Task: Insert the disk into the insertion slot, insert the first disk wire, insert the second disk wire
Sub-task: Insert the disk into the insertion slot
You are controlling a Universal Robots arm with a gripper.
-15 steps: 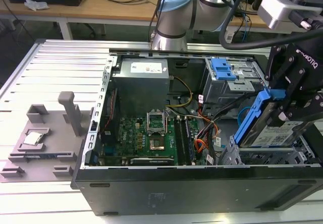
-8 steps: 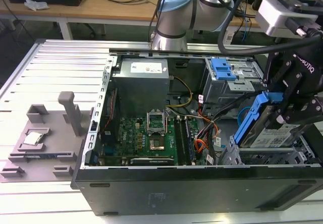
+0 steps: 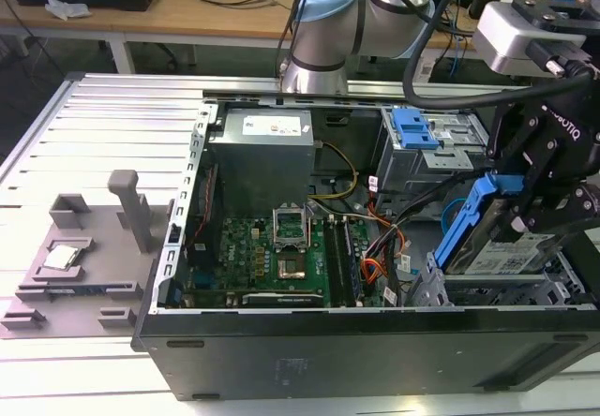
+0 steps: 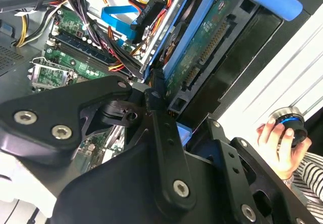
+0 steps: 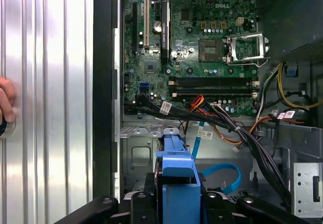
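Currently the gripper (image 3: 514,191) is closed on the blue plastic frame at the upper end of the disk (image 3: 502,252). The disk hangs tilted, its lower end at the top of the silver drive cage (image 3: 562,289) on the exterior view's right, not yet seated. I judge the disk stiff, fairly heavy and easily hurt by knocks, its circuit board bare underneath, so the frame's edges look the safest hold.
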